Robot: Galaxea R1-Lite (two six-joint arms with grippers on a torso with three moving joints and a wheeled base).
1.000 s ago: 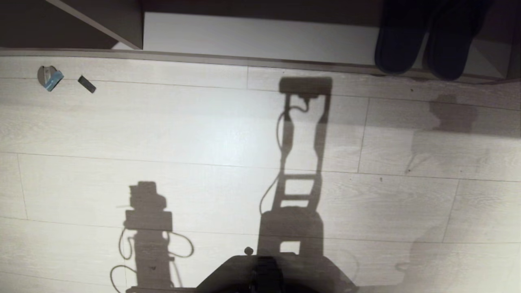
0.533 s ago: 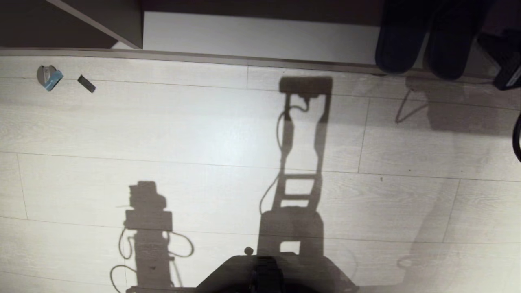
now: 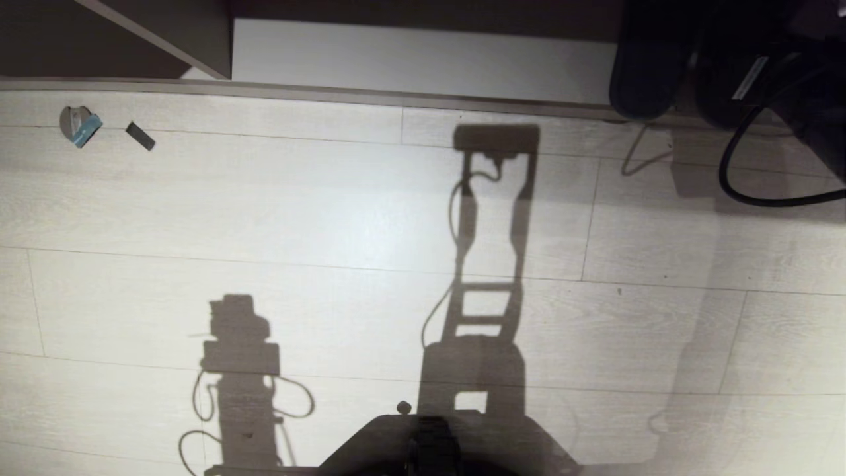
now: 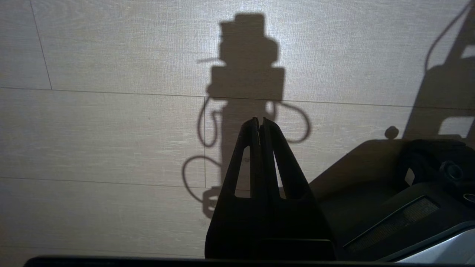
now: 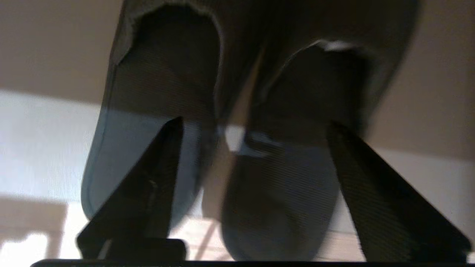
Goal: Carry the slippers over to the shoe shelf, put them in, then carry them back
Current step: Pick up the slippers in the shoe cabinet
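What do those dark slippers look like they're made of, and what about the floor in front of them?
The slippers look like soft woven fabric: the right wrist view shows a fine ribbed weave, a matte surface and a paler rim around the openings. The soles can't be seen. The floor looks like pale wood-grain planks, probably laminate: long boards with thin seams, streaky grain and a soft sheen where the light falls.

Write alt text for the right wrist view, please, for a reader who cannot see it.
The right gripper is open, its two dark fingers spread in front of the slippers, which lie side by side on the pale base board of the shoe shelf. The fingers hold nothing.
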